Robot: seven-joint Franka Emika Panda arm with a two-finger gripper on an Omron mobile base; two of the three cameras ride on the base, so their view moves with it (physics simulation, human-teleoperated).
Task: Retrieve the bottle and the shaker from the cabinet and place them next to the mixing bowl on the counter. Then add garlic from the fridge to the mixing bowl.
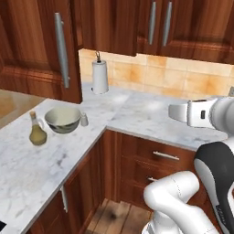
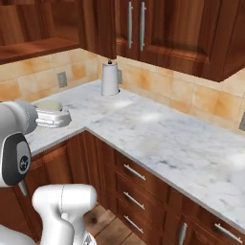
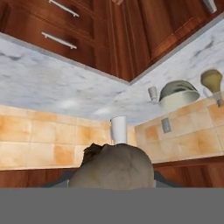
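My gripper (image 3: 112, 177) is shut on a beige garlic bulb (image 3: 114, 164), which covers its fingertips in the rolled hand view. The hand (image 1: 179, 112) hovers above the white marble counter (image 1: 141, 116), well right of the mixing bowl (image 1: 62, 119). The olive-yellow bottle (image 1: 37, 131) stands just left of the bowl and the small pale shaker (image 1: 84, 119) just right of it. The hand view shows all three upside down: bowl (image 3: 178, 92), bottle (image 3: 211, 80), shaker (image 3: 152, 93). The cabinet door (image 1: 43, 50) above them hangs open. The fridge is out of view.
A white paper-towel roll (image 1: 99, 76) stands in the counter's back corner against the tan tiles. Wall cabinets (image 1: 183, 27) hang over the right run. Base drawers (image 1: 155, 160) sit under the counter edge, with wooden floor (image 1: 114, 217) in the inner corner.
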